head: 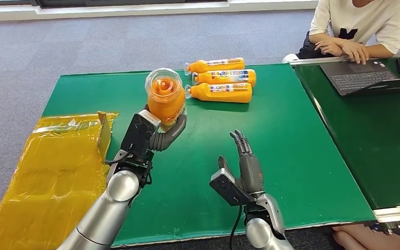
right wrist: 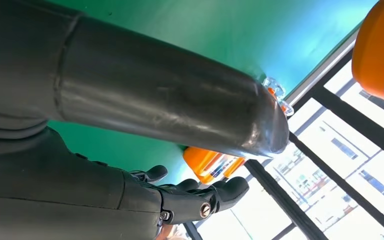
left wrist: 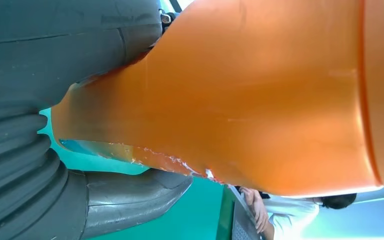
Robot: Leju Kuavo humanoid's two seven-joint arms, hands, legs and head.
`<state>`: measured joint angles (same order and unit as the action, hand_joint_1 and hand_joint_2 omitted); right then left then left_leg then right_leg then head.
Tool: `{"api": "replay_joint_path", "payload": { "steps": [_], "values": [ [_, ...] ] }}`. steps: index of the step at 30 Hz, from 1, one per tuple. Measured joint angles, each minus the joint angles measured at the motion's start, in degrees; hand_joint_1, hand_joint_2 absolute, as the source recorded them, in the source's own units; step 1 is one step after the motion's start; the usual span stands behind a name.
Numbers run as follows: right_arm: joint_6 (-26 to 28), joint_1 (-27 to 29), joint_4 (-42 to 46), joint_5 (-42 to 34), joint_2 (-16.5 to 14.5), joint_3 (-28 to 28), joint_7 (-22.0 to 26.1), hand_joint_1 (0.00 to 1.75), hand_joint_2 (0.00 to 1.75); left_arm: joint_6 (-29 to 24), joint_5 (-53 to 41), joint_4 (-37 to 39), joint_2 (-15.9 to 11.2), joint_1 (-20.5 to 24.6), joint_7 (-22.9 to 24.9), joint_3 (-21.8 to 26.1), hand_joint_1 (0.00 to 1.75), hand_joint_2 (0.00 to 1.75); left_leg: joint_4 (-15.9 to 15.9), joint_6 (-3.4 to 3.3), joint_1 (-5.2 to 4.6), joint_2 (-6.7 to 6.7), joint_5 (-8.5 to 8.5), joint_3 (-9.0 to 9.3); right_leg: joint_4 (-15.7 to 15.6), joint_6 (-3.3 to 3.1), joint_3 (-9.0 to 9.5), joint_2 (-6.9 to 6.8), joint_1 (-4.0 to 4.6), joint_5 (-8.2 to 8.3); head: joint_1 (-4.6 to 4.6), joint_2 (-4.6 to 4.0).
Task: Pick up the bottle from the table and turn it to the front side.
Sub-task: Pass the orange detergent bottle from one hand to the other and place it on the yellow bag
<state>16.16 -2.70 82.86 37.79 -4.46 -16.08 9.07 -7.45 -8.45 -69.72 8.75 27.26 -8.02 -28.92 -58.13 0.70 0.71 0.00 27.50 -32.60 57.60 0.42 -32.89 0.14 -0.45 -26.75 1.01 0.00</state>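
The left hand (head: 159, 130) grips an orange bottle (head: 165, 97), holding it up above the green bench (head: 291, 146). The right hand (head: 245, 164) holds nothing, fingers spread, over the bench. Three more bottles (head: 221, 79) lie together farther back.

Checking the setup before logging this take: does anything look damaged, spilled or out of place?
No spill shows. One oddity: the held bottle in the left hand has a ragged, torn label edge in the left wrist view. Three bottles lie on their sides on the green table. The right hand is empty.
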Motion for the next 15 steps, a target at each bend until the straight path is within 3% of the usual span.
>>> {"api": "replay_joint_path", "payload": {
  "steps": [15],
  "values": [
    [0.1, 2.49, 3.47, -0.7, 0.6, 0.28, -0.03, 0.0, 0.0, -0.01, -4.36, -2.61, -0.54, -1.26, 0.83, 0.64, 1.75, 1.75, 0.0, 0.0, 0.0, 0.0, 0.0, 0.0, 0.0, 0.0, 0.0, 0.0, 0.0, 0.0, 0.0, 0.0]
  ]
}}
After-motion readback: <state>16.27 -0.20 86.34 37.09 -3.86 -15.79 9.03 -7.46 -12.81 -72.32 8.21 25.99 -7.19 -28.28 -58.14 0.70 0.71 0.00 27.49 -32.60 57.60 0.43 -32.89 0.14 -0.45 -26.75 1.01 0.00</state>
